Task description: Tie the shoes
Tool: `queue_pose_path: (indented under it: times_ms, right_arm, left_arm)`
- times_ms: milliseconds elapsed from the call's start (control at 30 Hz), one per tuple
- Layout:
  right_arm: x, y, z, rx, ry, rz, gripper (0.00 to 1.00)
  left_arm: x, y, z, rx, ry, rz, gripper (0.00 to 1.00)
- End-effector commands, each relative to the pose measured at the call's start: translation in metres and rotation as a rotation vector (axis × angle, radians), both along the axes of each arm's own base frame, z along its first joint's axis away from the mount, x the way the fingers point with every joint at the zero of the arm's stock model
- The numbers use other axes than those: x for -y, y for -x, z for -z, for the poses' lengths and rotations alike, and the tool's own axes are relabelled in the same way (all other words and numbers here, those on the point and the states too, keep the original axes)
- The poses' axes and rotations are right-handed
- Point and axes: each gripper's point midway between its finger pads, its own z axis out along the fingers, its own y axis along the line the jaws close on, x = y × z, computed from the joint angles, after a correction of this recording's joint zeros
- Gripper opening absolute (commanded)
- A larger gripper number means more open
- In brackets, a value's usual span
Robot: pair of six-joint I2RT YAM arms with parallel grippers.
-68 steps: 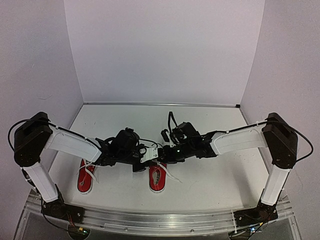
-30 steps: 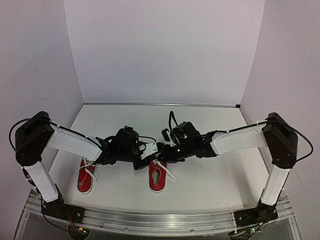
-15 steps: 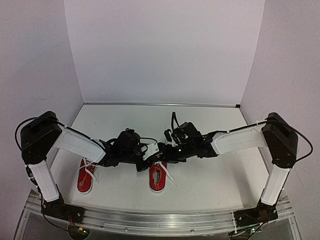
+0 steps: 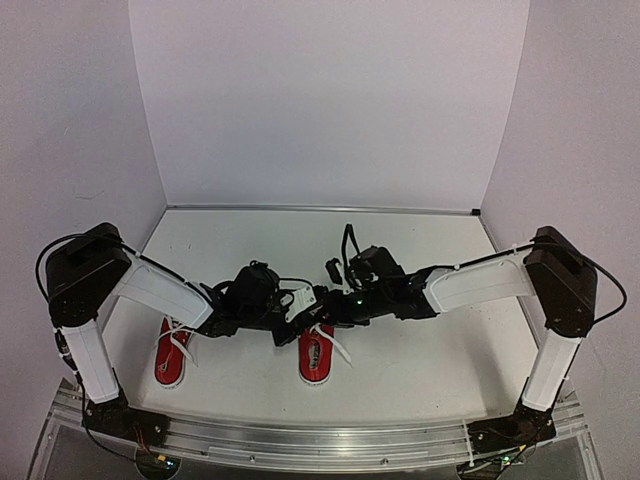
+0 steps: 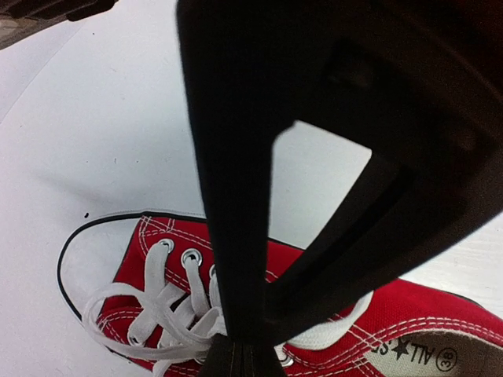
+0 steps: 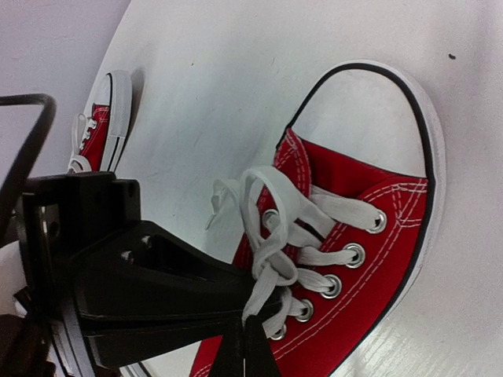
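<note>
Two small red shoes with white laces lie near the front of the table: one (image 4: 171,355) at the left, one (image 4: 314,360) in the middle. Both grippers meet just above the middle shoe. In the left wrist view this shoe (image 5: 409,314) lies under my left gripper (image 5: 236,357), which is shut, with lace strands (image 5: 157,306) running into its tips. In the right wrist view my right gripper (image 6: 250,345) is shut on a lace strand rising from a loose knot (image 6: 271,259) over the eyelets. In the top view the left gripper (image 4: 290,312) and the right gripper (image 4: 322,308) almost touch.
The far shoe (image 6: 102,118) appears small at the upper left of the right wrist view. White walls (image 4: 320,100) enclose the table on three sides. A metal rail (image 4: 320,440) with both arm bases runs along the near edge.
The left arm's elbow has swung up and to the right. Both grippers have stayed shut above the middle shoe, shifting slightly. The loose lace end beside the shoe has pulled in a little.
</note>
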Motion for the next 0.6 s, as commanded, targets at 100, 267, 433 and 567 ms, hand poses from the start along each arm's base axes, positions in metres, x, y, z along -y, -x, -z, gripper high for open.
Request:
queue_pose_path:
  times_ms: [100, 267, 433, 567]
  right_arm:
    - [-0.02, 0.008, -0.021, 0.022, -0.098, -0.063, 0.0]
    - [-0.017, 0.011, -0.013, -0.003, -0.09, -0.056, 0.01]
    - [-0.013, 0.014, -0.004, -0.02, -0.076, -0.048, 0.03]
    - [-0.012, 0.015, -0.004, -0.02, -0.079, -0.046, 0.07]
  left_arm:
    - [-0.004, -0.009, 0.001, -0.043, 0.064, -0.067, 0.0]
    - [-0.007, -0.01, -0.007, -0.061, 0.136, -0.079, 0.0]
    - [0.0, -0.007, -0.015, -0.102, 0.227, -0.054, 0.0]
    - [0.01, -0.005, -0.018, -0.14, 0.288, -0.03, 0.0]
